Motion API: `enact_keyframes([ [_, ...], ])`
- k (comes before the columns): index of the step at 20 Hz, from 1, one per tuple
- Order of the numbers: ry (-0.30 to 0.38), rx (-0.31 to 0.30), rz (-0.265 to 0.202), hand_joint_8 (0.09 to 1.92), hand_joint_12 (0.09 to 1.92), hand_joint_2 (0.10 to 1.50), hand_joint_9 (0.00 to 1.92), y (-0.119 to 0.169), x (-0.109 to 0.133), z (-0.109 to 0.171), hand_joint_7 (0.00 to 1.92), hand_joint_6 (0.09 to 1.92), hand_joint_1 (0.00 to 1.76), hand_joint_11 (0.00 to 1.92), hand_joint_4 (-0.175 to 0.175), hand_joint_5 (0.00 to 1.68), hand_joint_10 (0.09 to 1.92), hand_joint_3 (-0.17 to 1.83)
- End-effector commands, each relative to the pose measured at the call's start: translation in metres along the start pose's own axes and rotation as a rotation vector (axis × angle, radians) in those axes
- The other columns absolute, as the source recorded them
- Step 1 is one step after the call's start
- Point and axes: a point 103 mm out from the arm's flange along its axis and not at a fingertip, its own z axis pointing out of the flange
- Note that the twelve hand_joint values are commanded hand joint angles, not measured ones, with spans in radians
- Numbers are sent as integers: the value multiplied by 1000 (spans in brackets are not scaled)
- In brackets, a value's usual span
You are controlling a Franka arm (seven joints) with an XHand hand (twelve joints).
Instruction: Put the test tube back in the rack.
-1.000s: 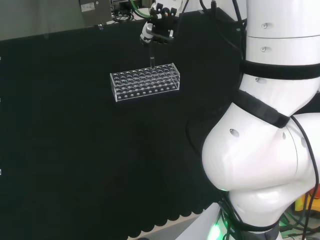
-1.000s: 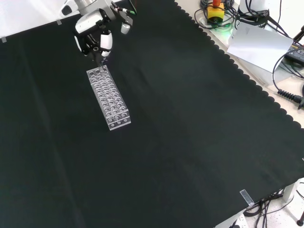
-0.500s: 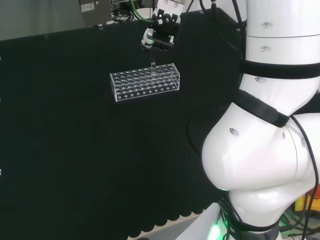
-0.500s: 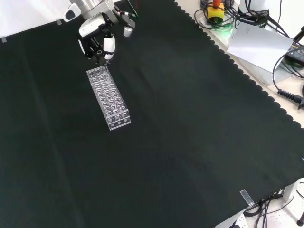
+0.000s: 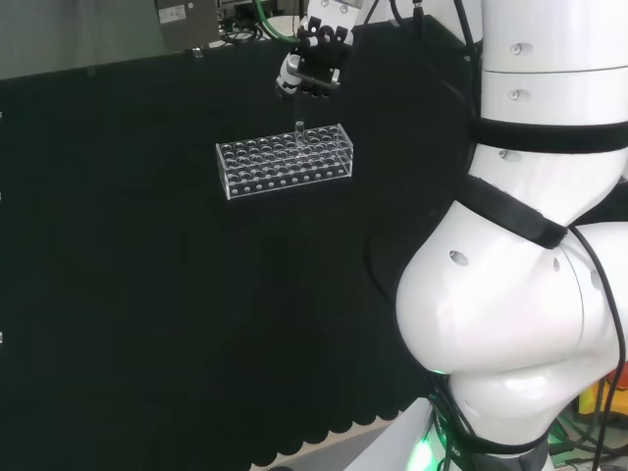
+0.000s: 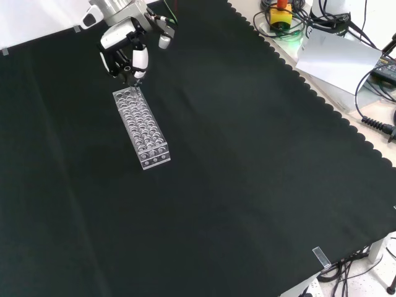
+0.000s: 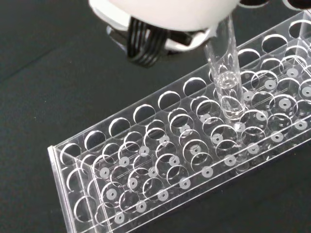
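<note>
— So where does it stand right now?

— In the head view the black and white robot hand [image 5: 312,67] hangs above the far rim of the clear plastic test tube rack with its rows of round holes [image 5: 285,163]. The clear glass test tube [image 7: 227,82] hangs upright from its fingers, which are curled in a pinch on the tube's upper part. From the wrist camera the rounded bottom looks dipped into a hole in the top plate, though I can't tell how deep it sits or whether it has reached the lower plate.

— What would spoil it from here?

— Mostly alignment, I'd judge. The holes are close together, so if the tube is a little tilted its tip could catch on the lower plate's rim instead of finding the matching hole. Pushing down then might drag the light rack across the black cloth [image 6: 247,161], or tip it.

— And letting go?

— Released too high, the glass could drop hard or lean against the hole's edge. Also, the fingers sit close to the rack's end in the front view, so spreading them might knock it.
</note>
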Motion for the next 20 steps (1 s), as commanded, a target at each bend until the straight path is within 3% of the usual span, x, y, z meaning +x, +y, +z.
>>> enact_keyframes([
  [1,-2,-8,1,459,915,658,1659,5,1,-2,1743,477,1228,1192,-175,1361,416,606],
  [20,-18,7,-1,460,917,658,1660,11,-11,9,1743,477,1228,1191,-175,1361,416,606],
])
